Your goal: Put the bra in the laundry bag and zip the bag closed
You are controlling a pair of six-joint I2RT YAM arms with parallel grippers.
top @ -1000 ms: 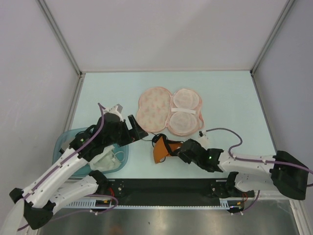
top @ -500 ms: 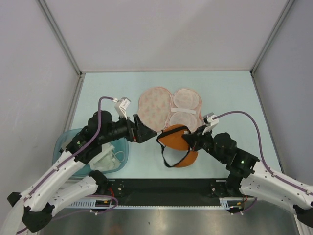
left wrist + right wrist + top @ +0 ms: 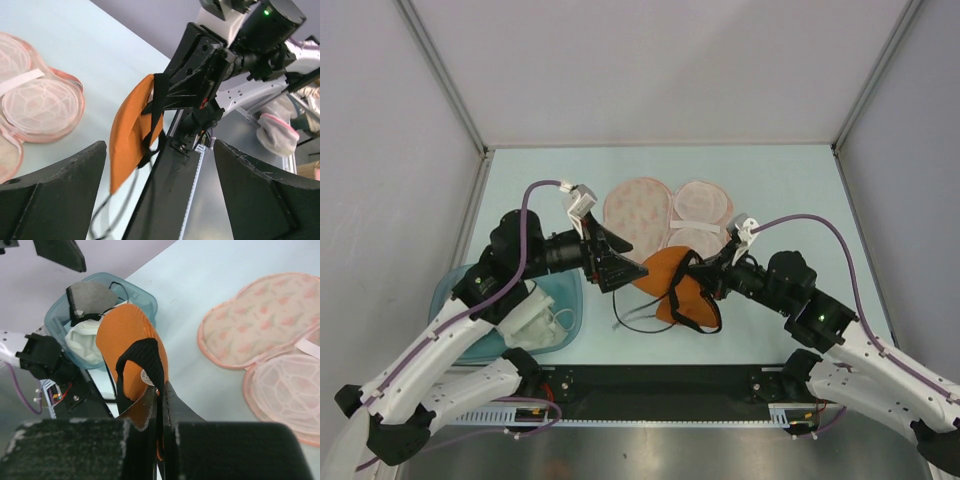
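The orange bra [image 3: 663, 278] with black straps hangs above the table in front of the laundry bag [image 3: 642, 215], which lies open and flat, its patterned half on the left and its mesh-lined half on the right. My right gripper [image 3: 704, 273] is shut on the bra's black band. In the right wrist view the jaws [image 3: 161, 390] pinch that band, and the cup [image 3: 125, 340] hangs beyond them. My left gripper [image 3: 620, 268] is open just left of the bra, nothing between its fingers [image 3: 55, 190]. The left wrist view has the bra [image 3: 131, 131] hanging ahead, apart from the fingers.
A translucent teal tub [image 3: 466, 287] holding a white garment [image 3: 538, 318] sits at the near left, under the left arm. The black base rail [image 3: 660, 380] runs along the table's near edge. Loose black straps [image 3: 638, 318] dangle below the bra.
The right gripper shut on the bra and lifted it off the table. The left gripper swung right toward the bra and stayed open.
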